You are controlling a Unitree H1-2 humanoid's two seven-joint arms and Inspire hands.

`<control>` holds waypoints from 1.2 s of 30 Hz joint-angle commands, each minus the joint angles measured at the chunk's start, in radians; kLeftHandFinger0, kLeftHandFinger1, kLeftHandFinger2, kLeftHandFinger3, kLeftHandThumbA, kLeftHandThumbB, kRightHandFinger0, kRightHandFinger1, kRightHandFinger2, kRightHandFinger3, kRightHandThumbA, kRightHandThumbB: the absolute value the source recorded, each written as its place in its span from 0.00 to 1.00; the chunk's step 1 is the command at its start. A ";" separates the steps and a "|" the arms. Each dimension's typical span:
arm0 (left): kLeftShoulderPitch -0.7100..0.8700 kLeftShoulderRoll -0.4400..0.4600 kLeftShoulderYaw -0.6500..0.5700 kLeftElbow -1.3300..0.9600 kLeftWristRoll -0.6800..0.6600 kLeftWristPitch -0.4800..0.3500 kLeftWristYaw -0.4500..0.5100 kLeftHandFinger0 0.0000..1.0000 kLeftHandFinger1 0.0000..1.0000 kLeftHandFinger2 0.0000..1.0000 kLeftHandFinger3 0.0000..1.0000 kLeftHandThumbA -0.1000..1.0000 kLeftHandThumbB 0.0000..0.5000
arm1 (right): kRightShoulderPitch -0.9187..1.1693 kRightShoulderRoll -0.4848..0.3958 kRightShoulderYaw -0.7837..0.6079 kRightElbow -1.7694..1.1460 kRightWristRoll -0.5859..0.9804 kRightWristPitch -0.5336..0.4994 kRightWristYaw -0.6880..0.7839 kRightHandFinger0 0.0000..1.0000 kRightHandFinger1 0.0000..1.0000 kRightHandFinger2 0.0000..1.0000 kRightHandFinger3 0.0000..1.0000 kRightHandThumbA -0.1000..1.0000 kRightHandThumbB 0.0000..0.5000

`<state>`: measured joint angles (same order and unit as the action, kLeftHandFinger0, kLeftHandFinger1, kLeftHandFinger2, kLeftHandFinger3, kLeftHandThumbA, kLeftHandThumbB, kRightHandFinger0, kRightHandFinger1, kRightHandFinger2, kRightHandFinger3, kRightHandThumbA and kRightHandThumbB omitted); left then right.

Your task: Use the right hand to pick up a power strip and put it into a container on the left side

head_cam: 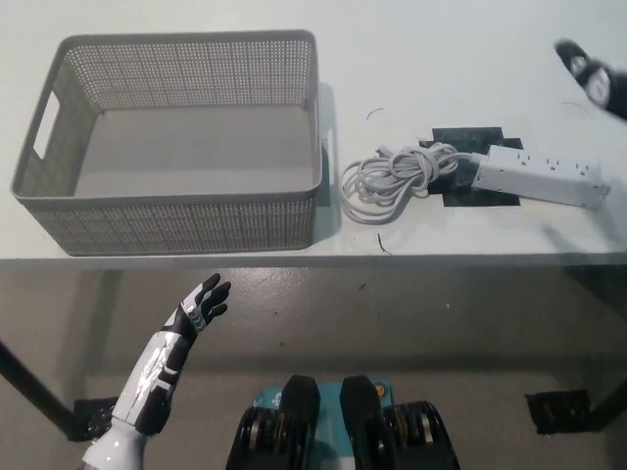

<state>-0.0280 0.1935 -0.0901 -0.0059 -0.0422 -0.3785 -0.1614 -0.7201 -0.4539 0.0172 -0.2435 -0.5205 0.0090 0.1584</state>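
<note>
Lying at the right of the frame, one white power strip [541, 176] rests flat on the white table [441, 59], its long body running slightly downward toward the right edge. Its left end sits partly over one dark patch [468, 137] on the tabletop. One grey cord [397, 176], bundled into loose loops, runs from the strip's left end and lies between the strip and the basket, just beside the basket's right wall.

One grey perforated basket [171, 225] fills the upper left of the frame. It stands upright, with a handle slot cut into its left wall, and its floor is bare.

The black right hand [591, 73] shows only as a blurred shape at the upper right corner, above the table and well apart from the power strip. It has hold of nothing visible, and I cannot tell how far its fingers are spread.

The white left hand [199, 308] rests at the lower left, below the table's front edge, its dark fingers spread apart and holding nothing.
</note>
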 commanded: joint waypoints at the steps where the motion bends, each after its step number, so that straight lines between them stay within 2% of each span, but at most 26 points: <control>1: -0.031 -0.002 0.030 -0.004 -0.009 -0.091 0.007 1.00 1.00 1.00 1.00 1.00 0.38 | -0.269 -0.080 0.121 0.215 -0.222 0.189 0.189 1.00 1.00 1.00 1.00 0.86 0.66; 6: 0.001 -0.008 0.027 -0.008 -0.008 -0.091 0.005 1.00 1.00 1.00 1.00 1.00 0.40 | -0.333 -0.065 0.222 0.411 -0.258 0.188 0.174 1.00 1.00 1.00 1.00 0.91 0.70; 8: 0.004 -0.009 0.027 -0.011 -0.006 -0.090 0.005 1.00 1.00 1.00 1.00 1.00 0.40 | -0.349 -0.053 0.250 0.464 -0.269 0.195 0.163 1.00 1.00 1.00 1.00 0.92 0.68; 14: 0.009 -0.011 0.033 -0.017 0.006 -0.088 0.005 1.00 1.00 1.00 1.00 1.00 0.42 | -0.407 0.008 0.344 0.654 -0.296 0.222 0.121 1.00 1.00 1.00 1.00 0.95 0.75; 19: 0.010 -0.013 0.034 -0.017 -0.002 -0.087 0.001 1.00 1.00 1.00 1.00 1.00 0.41 | -0.408 0.052 0.383 0.754 -0.291 0.216 0.100 1.00 1.00 1.00 1.00 0.93 0.73; 21: 0.010 -0.013 0.035 -0.016 -0.002 -0.089 0.000 1.00 1.00 1.00 1.00 1.00 0.40 | -0.407 0.068 0.395 0.801 -0.288 0.194 0.076 1.00 1.00 1.00 1.00 0.98 0.81; 25: 0.008 -0.013 0.037 -0.010 0.003 -0.091 0.001 1.00 1.00 1.00 1.00 1.00 0.39 | -0.409 0.095 0.411 0.857 -0.290 0.195 0.059 1.00 1.00 1.00 1.00 1.00 0.83; 30: 0.008 -0.014 0.038 -0.005 0.000 -0.091 0.001 1.00 1.00 1.00 1.00 1.00 0.39 | -0.404 0.123 0.419 0.907 -0.275 0.173 0.038 1.00 1.00 1.00 1.00 1.00 0.81; 36: 0.006 -0.015 0.038 -0.003 0.001 -0.090 0.001 1.00 1.00 1.00 1.00 1.00 0.39 | -0.388 0.148 0.430 0.925 -0.275 0.195 0.039 1.00 1.00 1.00 1.00 1.00 0.79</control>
<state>-0.0182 0.1805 -0.0584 0.0004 -0.0384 -0.4304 -0.1613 -1.0569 -0.3174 0.4453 0.6804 -0.7835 0.2036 0.2435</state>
